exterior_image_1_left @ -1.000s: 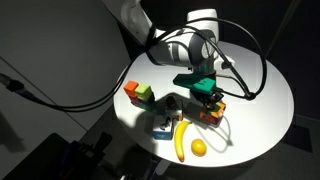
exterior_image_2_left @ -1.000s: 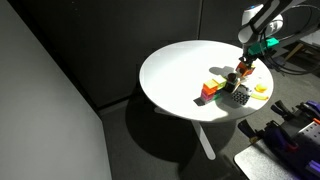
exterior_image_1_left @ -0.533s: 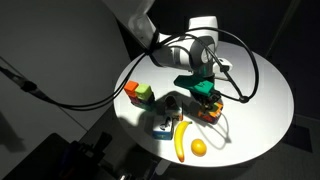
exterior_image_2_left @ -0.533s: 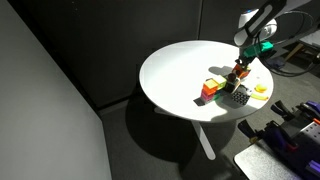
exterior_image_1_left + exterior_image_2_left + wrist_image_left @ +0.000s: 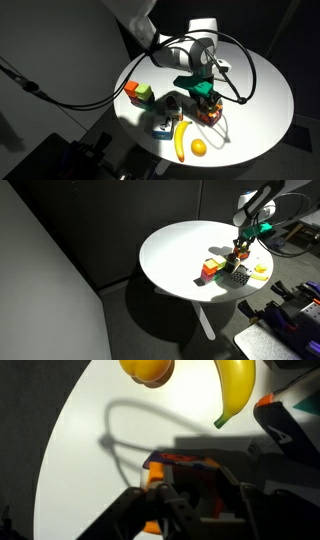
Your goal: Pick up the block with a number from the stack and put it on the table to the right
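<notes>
The block with a number [image 5: 185, 460] shows its orange-red sides between my fingers in the wrist view; the "6" is not readable. In both exterior views my gripper [image 5: 208, 100] [image 5: 240, 254] is low over the stack [image 5: 211, 113] on the round white table [image 5: 255, 110]. The fingers [image 5: 200, 490] are opening above the block. The block sits at stack height, not lifted. The bluish-white cube is in plain view by the banana.
Plain orange and green cubes [image 5: 137, 92] [image 5: 212, 267] stand apart from the stack. A banana [image 5: 181, 140] [image 5: 236, 390] and an orange fruit [image 5: 199, 147] [image 5: 147, 368] lie near the table's edge. A dark object [image 5: 172, 103] and a small blue-white item [image 5: 162, 127] are close by.
The gripper came down a little onto the stack in the first half second, then kept moving slowly as the fingers began to open. The other objects have not moved.
</notes>
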You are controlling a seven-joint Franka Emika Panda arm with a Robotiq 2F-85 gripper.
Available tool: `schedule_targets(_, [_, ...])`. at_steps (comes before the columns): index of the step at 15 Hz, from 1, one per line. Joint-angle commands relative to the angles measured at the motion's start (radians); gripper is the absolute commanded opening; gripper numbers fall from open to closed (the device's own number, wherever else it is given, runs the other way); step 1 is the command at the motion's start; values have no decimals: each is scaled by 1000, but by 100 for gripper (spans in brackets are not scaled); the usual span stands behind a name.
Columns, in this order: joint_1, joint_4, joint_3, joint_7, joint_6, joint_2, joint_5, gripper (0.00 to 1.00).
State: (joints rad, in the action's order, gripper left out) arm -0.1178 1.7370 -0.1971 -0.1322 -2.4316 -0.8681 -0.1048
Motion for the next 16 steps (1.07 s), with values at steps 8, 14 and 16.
schedule_targets(8, [28,112,37,16,13,143,7,100])
schedule_targets(14, [69,213,39,11,26,255,-8,100])
schedule_targets(16, [79,250,44,19,51,295,-12,100])
